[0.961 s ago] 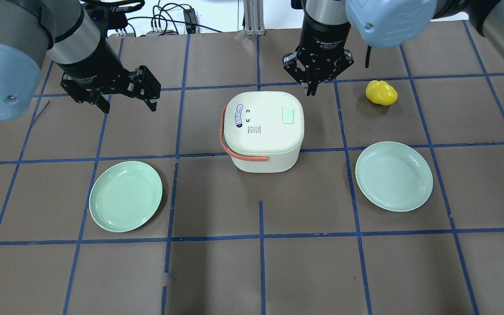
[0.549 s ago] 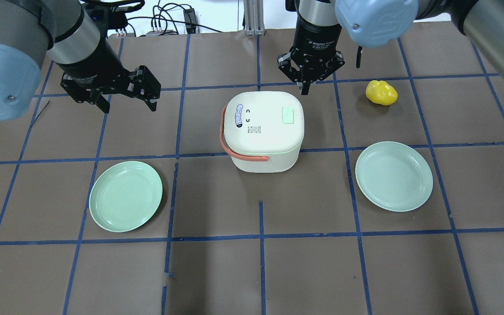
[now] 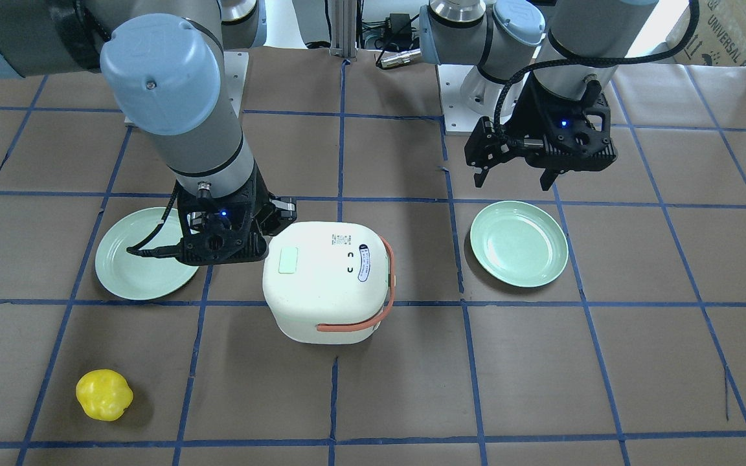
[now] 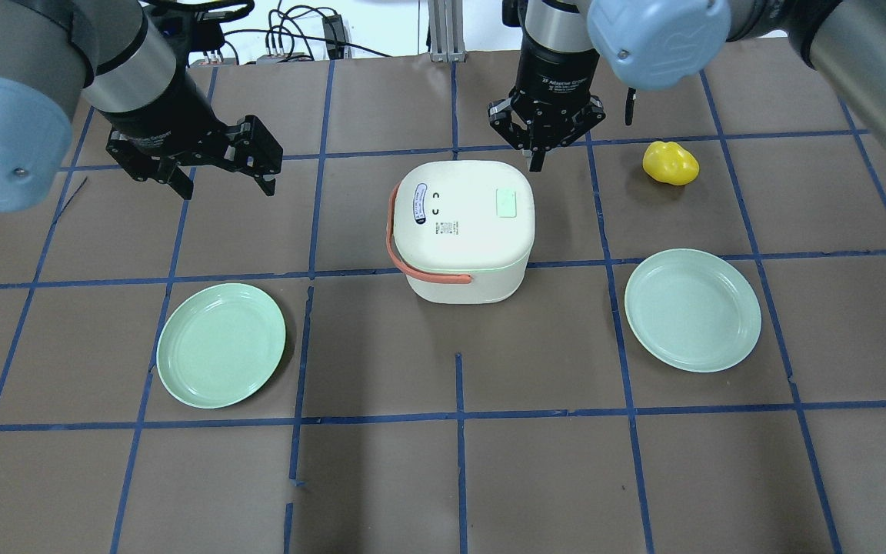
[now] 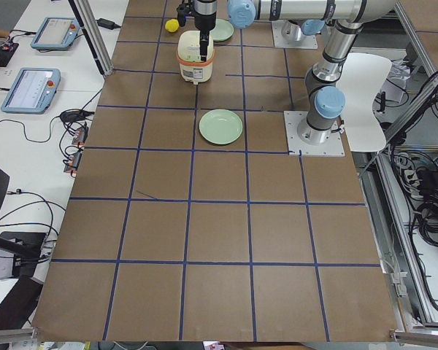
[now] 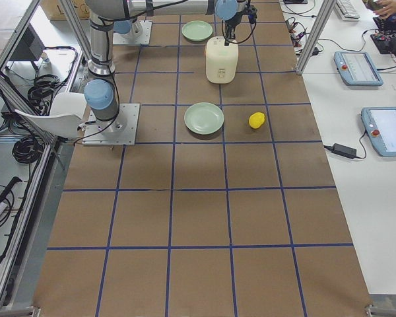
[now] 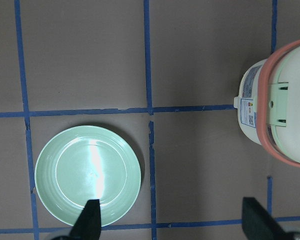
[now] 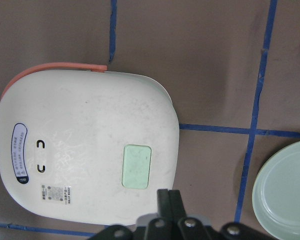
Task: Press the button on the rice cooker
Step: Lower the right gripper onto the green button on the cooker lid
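The white rice cooker (image 4: pixel 462 231) with an orange handle stands mid-table. Its pale green button (image 4: pixel 506 203) sits on the lid near the right edge. My right gripper (image 4: pixel 537 160) is shut and empty, its tips over the cooker's far right corner, just beyond the button. In the right wrist view the shut fingertips (image 8: pixel 168 199) point at the lid edge just below the button (image 8: pixel 136 166), not touching it. In the front view the right gripper's fingers (image 3: pixel 277 215) are beside the lid. My left gripper (image 4: pixel 225 187) is open and empty, off to the cooker's left.
A green plate (image 4: pixel 221 345) lies front left and another (image 4: pixel 692 309) front right. A yellow pepper-like toy (image 4: pixel 670 163) lies right of the right gripper. The left wrist view shows the left plate (image 7: pixel 87 176) and the cooker's side (image 7: pixel 285 115).
My right gripper, still shut, has moved a little to the left, closer to the cooker's far right corner. The left arm and cooker have not moved.
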`<action>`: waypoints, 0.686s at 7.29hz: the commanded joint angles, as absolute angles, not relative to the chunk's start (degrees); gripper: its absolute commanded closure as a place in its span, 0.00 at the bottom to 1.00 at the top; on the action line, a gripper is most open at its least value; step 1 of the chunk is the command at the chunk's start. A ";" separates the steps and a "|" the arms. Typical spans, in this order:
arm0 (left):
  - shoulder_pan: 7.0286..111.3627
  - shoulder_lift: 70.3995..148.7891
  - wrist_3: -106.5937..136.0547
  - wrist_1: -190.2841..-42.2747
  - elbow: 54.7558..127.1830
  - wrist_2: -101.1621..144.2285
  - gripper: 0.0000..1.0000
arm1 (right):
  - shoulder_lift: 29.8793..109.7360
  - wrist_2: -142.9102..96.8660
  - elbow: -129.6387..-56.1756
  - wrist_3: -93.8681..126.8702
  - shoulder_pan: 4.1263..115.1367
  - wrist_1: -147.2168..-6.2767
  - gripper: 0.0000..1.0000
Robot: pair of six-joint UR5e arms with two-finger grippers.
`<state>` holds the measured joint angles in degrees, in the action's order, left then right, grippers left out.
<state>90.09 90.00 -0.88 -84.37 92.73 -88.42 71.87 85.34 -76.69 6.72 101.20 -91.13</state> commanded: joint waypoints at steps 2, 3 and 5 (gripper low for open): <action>90.09 90.00 -0.88 -84.37 92.72 -88.42 0.00 | 71.46 84.04 -77.17 6.85 101.34 -92.45 0.93; 90.09 90.00 -0.88 -84.37 92.72 -88.42 0.00 | 70.93 82.20 -77.52 6.86 101.77 -93.42 0.93; 90.09 90.00 -0.88 -84.37 92.72 -88.42 0.00 | 69.53 82.18 -77.52 6.77 102.04 -94.48 0.93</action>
<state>90.09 90.00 -0.88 -84.37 92.72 -88.42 70.41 82.44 -77.47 6.83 101.90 -93.90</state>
